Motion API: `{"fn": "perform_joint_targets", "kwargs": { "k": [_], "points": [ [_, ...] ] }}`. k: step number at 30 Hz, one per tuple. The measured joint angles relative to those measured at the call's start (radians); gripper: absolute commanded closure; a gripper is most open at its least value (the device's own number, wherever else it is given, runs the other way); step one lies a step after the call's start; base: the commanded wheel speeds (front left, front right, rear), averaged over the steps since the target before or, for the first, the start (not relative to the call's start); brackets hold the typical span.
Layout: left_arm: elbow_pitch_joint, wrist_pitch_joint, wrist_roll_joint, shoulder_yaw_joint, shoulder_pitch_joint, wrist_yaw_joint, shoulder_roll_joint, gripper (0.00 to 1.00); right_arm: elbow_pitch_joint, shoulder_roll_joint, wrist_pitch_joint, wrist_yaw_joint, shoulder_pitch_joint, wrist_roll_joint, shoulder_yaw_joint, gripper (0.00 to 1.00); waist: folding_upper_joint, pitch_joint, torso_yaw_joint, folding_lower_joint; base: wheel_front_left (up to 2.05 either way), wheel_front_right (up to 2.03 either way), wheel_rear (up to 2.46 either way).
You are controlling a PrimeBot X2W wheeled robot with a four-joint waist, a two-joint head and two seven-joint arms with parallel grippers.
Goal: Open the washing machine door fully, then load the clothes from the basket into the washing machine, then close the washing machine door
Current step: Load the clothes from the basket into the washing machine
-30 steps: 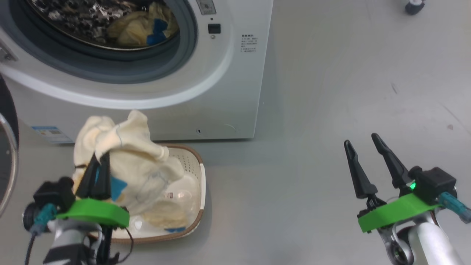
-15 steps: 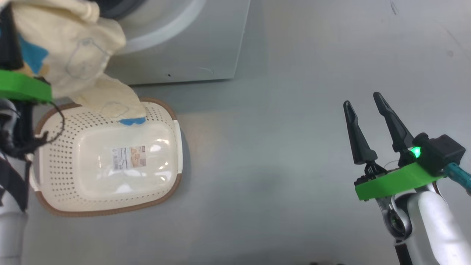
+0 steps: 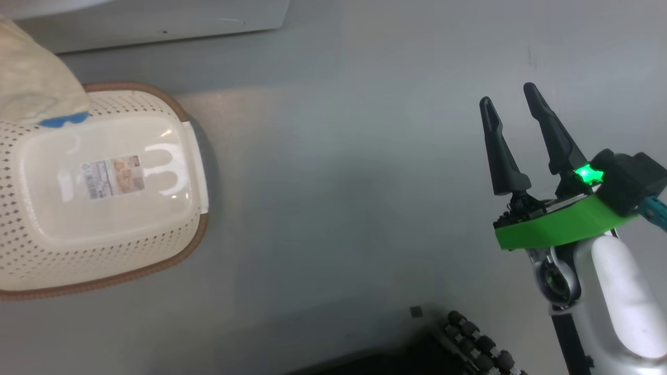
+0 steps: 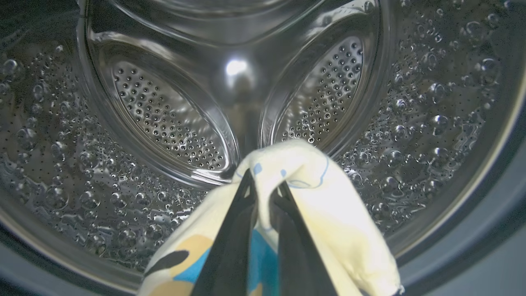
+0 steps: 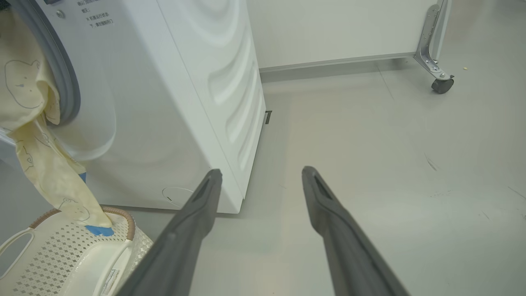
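A cream-yellow garment [image 4: 328, 197] with blue trim is pinched between the pressed-together fingers of the left gripper [image 4: 264, 181]. The gripper holds it at the mouth of the washing machine [image 5: 197, 82], facing the steel drum [image 4: 172, 119], apparently so it can be dropped inside. One end of the garment hangs down the machine's front, its blue cuff reaching the rim of the basket [image 3: 31, 250] on the floor [image 3: 338, 182], while the right gripper [image 3: 508, 94] hovers well apart, fingers spread and holding nothing, likely out of the loading's way.
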State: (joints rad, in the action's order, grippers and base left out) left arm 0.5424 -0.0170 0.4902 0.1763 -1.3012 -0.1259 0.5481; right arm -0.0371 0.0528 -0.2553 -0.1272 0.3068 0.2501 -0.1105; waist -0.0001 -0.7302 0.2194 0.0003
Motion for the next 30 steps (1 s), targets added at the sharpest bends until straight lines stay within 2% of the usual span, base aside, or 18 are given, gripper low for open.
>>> {"fn": "perform_joint_targets", "kwargs": {
  "k": [5, 11, 17, 28, 29, 30],
  "points": [
    [0.041, -0.011, 0.027, 0.068, -0.204, -0.003, 0.071, 1.00, -0.001, -0.001, 0.000, 0.000, 0.027, 0.035, -0.038, 0.00, 0.0000, -0.068, 0.043, 0.0000, 0.00, 0.00, 0.00],
    [0.139, 0.033, 0.027, 0.120, -0.368, -0.005, 0.106, 1.00, -0.001, -0.002, 0.000, 0.000, 0.036, 0.076, -0.073, 0.00, 0.0000, -0.108, 0.106, -0.0001, 0.00, 0.00, 0.00],
    [0.267, 0.057, 0.016, 0.187, -0.415, -0.005, 0.126, 1.00, -0.001, -0.002, 0.000, 0.000, 0.036, 0.084, -0.088, 0.00, 0.0000, -0.123, 0.140, -0.0003, 0.00, 0.00, 0.00],
    [0.451, 0.102, -0.003, 0.263, -0.451, -0.005, 0.128, 1.00, -0.001, -0.003, 0.000, 0.000, 0.036, 0.084, -0.103, 0.00, 0.0000, -0.133, 0.149, -0.0002, 0.00, 0.00, 0.00],
    [0.451, 0.102, -0.003, 0.263, -0.451, -0.005, 0.128, 0.82, -0.001, -0.003, 0.000, 0.000, 0.036, 0.084, -0.103, 0.00, 0.0000, -0.133, 0.149, -0.0002, 0.00, 0.00, 0.00],
    [0.458, 0.111, -0.003, 0.274, -0.451, -0.005, 0.127, 0.47, -0.001, -0.003, 0.000, 0.000, 0.036, 0.084, -0.107, 0.00, 0.0000, -0.131, 0.149, -0.0002, 0.00, 0.00, 0.00]
  ]
}}
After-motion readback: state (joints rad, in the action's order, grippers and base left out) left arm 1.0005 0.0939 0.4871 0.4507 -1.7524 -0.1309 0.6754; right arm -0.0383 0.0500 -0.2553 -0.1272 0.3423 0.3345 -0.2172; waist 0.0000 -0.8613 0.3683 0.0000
